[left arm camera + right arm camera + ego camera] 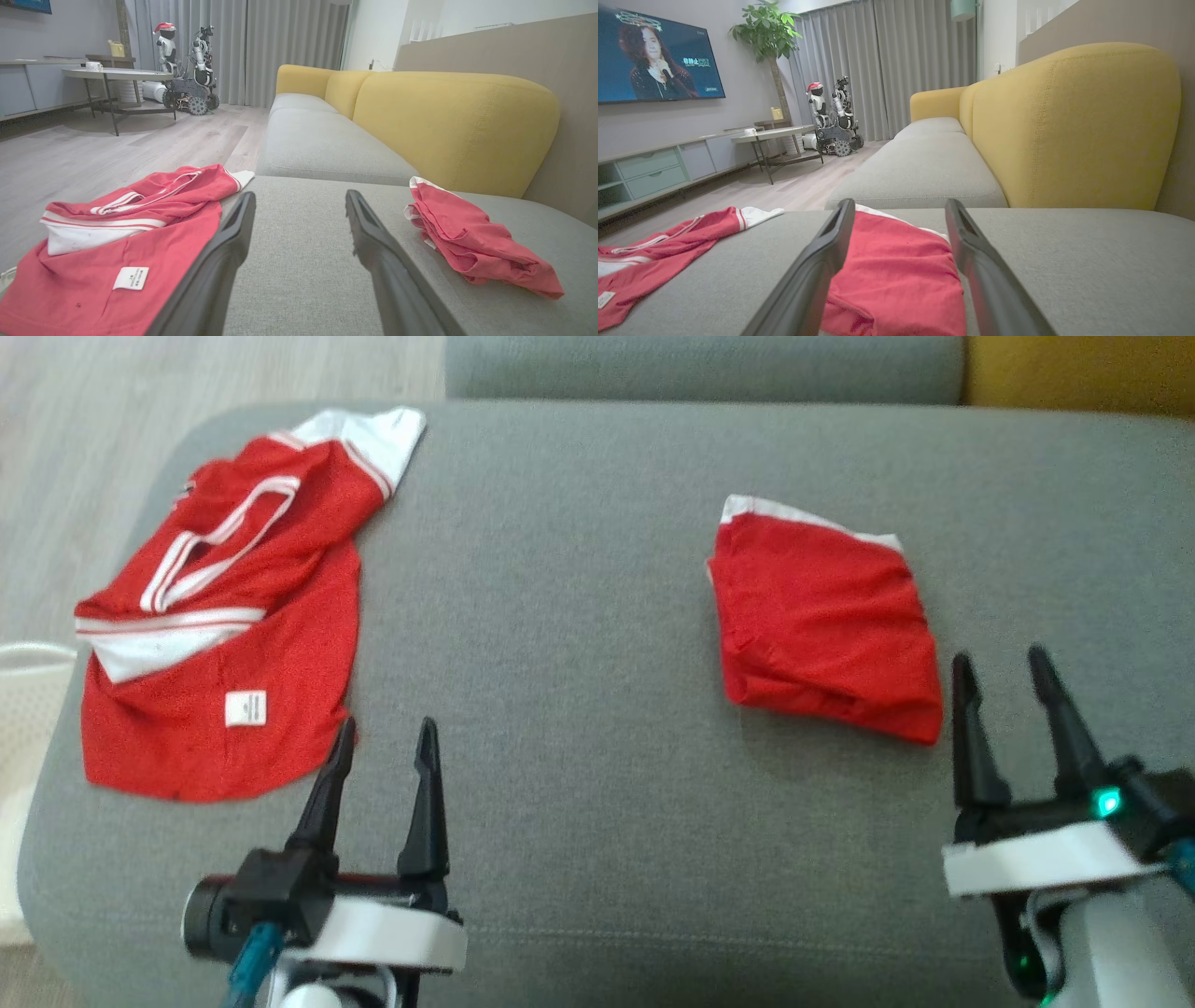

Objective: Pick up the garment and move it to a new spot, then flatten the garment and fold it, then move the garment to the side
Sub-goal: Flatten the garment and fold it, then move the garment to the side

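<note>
Site: we are working over a grey sofa seat [579,644]; a yellow backrest [458,126] is rising behind it
Folded red garment [826,625]: it is lying as a compact bundle on the right part of the seat; white trim is showing along its far edge; nothing is touching it
Red jersey [219,616]: it is lying spread and rumpled at the left end of the seat, white collar and stripes facing up; a white label [245,707] is showing close to its near hem
Left gripper [387,723]: its two fingers are standing apart with nothing between them; it is hovering just beside the jersey's near right corner
Right gripper [1000,655]: its fingers are likewise parted and holding nothing; it is sitting just beside the bundle's near right corner, apart from the cloth
Step in hand: we are judging the folded piece as already set to the side; for that piece the task is looking complete
Next move: we are expecting the jersey to be next; that is calling for the left fingers to be coming down on a hem or shoulder, pinching it cleanly and lifting it toward the bare middle of the seat
Risk: the thin cloth is likely to be bunching under a pinch; the bundle may be opening if brushed
</note>
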### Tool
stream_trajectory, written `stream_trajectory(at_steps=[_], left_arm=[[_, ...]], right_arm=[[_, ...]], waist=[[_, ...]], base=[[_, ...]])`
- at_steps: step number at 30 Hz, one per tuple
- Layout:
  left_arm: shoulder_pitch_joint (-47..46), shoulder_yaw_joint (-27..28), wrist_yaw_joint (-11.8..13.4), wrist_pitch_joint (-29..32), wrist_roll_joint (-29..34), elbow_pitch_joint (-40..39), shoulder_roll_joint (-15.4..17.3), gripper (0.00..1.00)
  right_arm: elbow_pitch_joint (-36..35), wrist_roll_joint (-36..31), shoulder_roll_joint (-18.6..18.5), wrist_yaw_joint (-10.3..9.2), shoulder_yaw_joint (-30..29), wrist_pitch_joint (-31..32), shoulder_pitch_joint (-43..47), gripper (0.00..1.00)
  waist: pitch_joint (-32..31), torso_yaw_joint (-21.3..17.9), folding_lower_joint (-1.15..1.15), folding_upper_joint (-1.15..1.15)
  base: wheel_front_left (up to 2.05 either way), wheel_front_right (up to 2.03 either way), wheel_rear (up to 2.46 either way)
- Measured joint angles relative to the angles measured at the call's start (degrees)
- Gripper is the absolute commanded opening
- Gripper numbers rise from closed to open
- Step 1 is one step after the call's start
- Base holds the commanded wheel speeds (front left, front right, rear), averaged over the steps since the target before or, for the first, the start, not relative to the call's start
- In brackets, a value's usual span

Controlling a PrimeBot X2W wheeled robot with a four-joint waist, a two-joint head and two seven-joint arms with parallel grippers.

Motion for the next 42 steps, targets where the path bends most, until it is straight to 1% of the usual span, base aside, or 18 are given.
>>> stream_trajectory(at_steps=[3,7,10,15,25,42], left_arm=[[1.9,0.4,0.0,0.0,0.6,-0.5,0.0,1.0],[4.9,0.6,-0.1,0.0,2.2,-1.1,0.2,1.0],[5.3,0.8,-0.4,0.0,3.0,-1.2,0.2,1.0],[5.4,1.5,-0.5,0.0,3.8,-1.2,0.2,1.0],[6.2,1.6,-0.5,0.0,4.1,-1.1,0.2,1.0],[6.2,1.6,-0.6,0.0,4.3,-1.0,0.2,1.0]], right_arm=[[1.1,-1.7,0.9,0.0,-0.4,-0.6,1.7,1.0],[0.1,-3.3,2.6,0.0,-1.5,-0.6,5.2,1.0],[-0.5,-4.5,3.4,0.0,-1.6,-0.6,7.4,1.0],[-0.5,-4.9,4.5,0.0,-1.5,-0.6,8.9,1.0],[-0.5,-4.9,4.7,0.0,-1.3,-0.6,9.8,1.0],[-0.7,-4.8,4.7,0.0,-1.5,-0.6,9.8,1.0]], waist=[[-2.0,-0.5,0.0,0.0],[-4.1,-1.0,0.0,0.0],[-4.7,-1.2,0.0,0.0],[-5.2,-1.4,0.0,0.0],[-5.7,-1.7,0.0,0.0],[-4.7,-1.3,0.0,0.0]], base=[[0.0,0.0,0.0],[0.0,0.0,0.0],[0.0,0.0,0.0],[0.0,0.0,0.0],[0.0,0.0,0.0],[0.0,0.0,0.0]])
